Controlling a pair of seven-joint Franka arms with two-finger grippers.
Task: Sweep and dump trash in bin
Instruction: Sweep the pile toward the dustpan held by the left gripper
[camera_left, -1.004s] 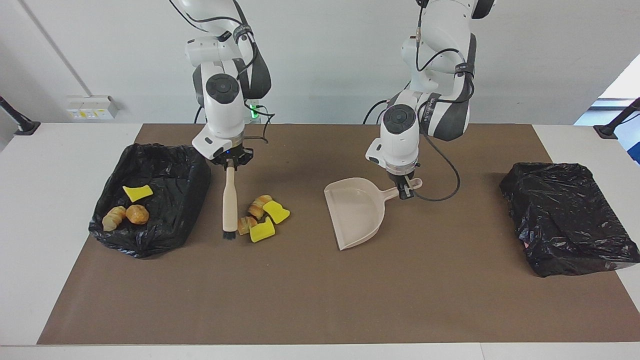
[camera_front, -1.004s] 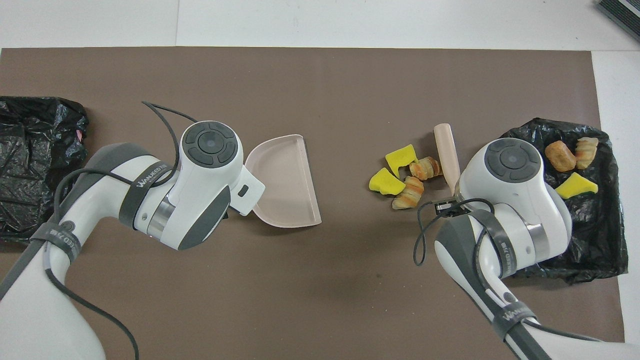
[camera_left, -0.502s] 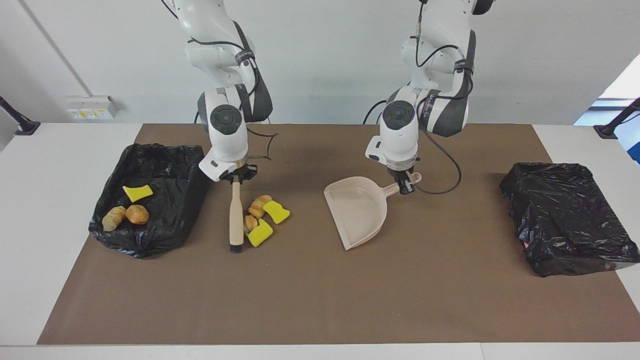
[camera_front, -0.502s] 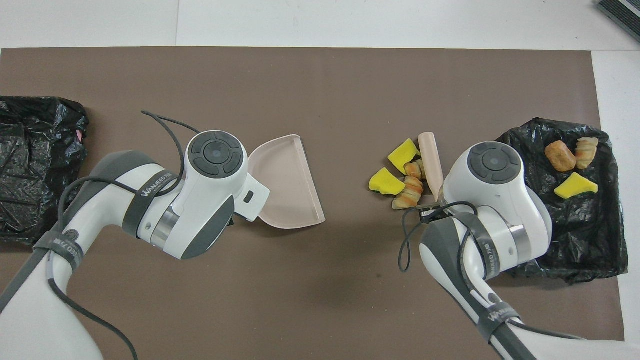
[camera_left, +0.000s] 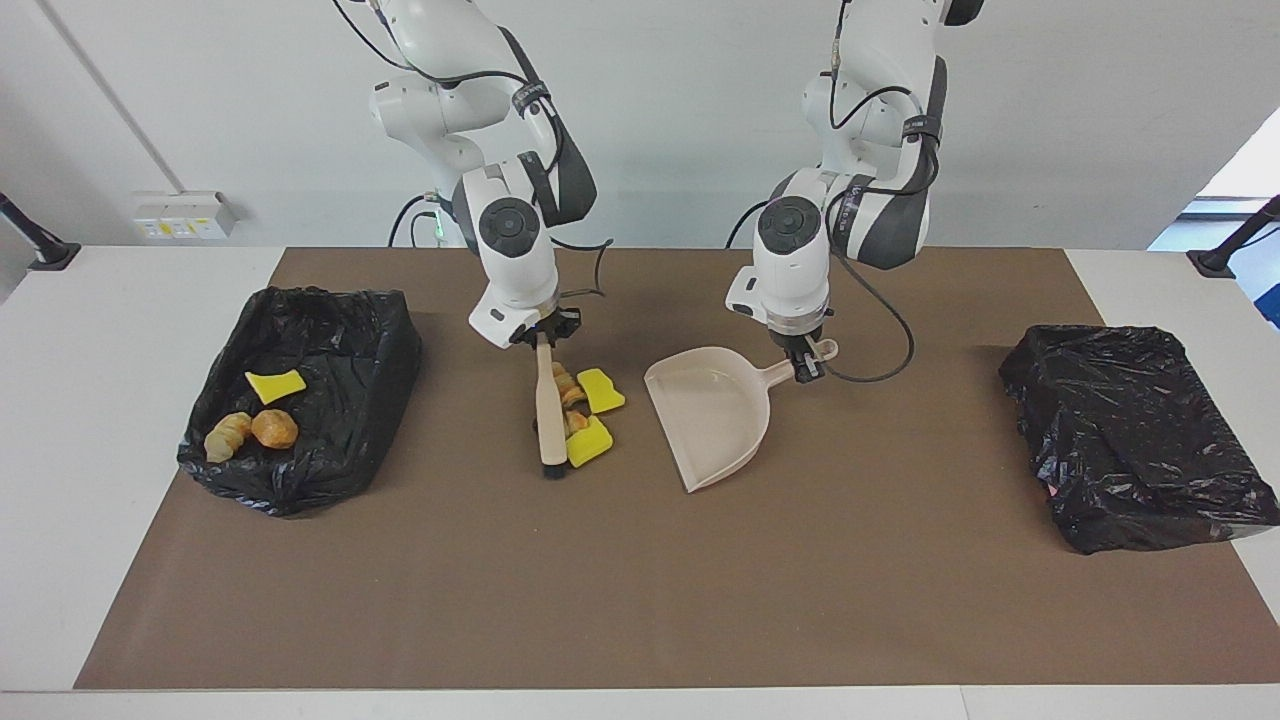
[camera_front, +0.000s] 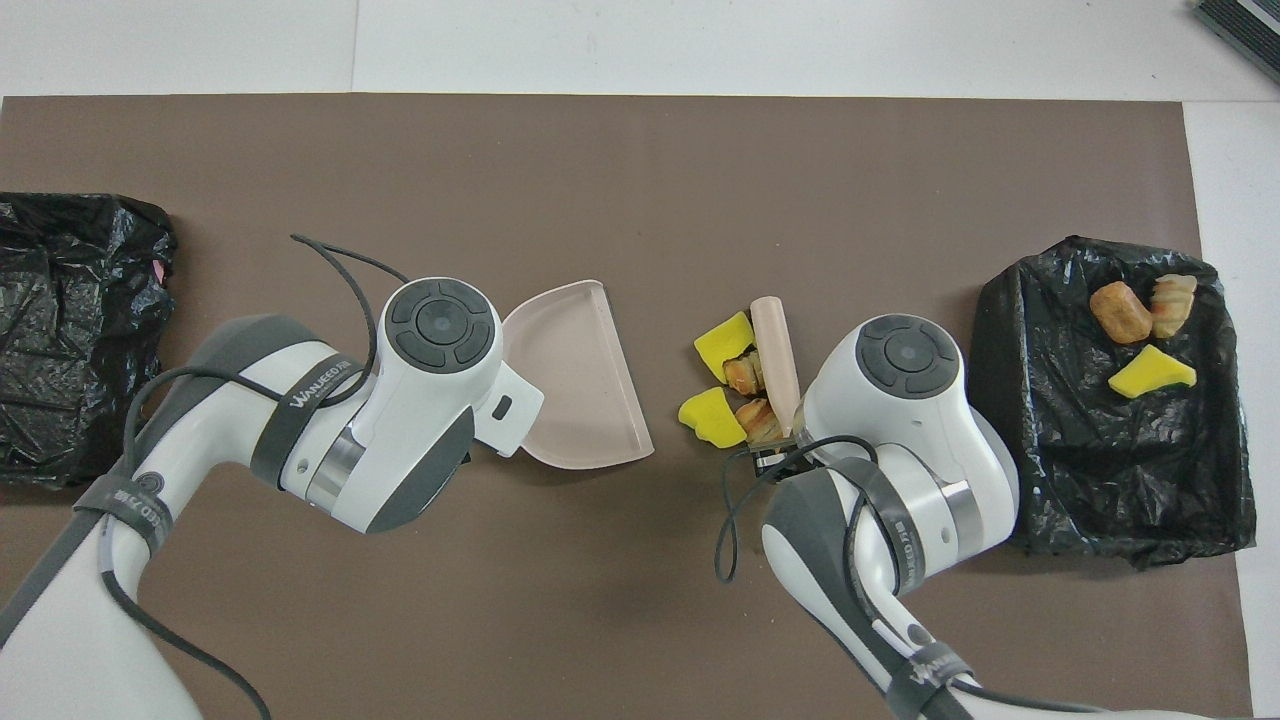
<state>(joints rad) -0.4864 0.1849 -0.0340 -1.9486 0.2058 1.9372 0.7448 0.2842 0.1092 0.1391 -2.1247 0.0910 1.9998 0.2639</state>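
My right gripper (camera_left: 541, 335) is shut on the handle of a cream brush (camera_left: 549, 420), whose dark bristles rest on the brown mat. Pressed against the brush, on the side toward the dustpan, lies a pile of trash: two yellow sponge bits (camera_left: 601, 390) (camera_left: 588, 441) and two bread-like lumps (camera_left: 570, 392). The pile also shows in the overhead view (camera_front: 726, 334), beside the brush (camera_front: 775, 350). My left gripper (camera_left: 808, 365) is shut on the handle of a beige dustpan (camera_left: 712, 415), which lies on the mat with its open edge facing the pile, a short gap away. The dustpan (camera_front: 575, 375) is empty.
A bin lined with a black bag (camera_left: 385, 330) stands at the right arm's end of the table and holds a yellow bit (camera_left: 274, 385) and two bread lumps (camera_left: 275, 428). A second black-bagged bin (camera_left: 1130, 430) stands at the left arm's end.
My right gripper has swept the brush and the pile across the mat toward the dustpan. The pile is tighter. The dustpan has shifted only slightly.
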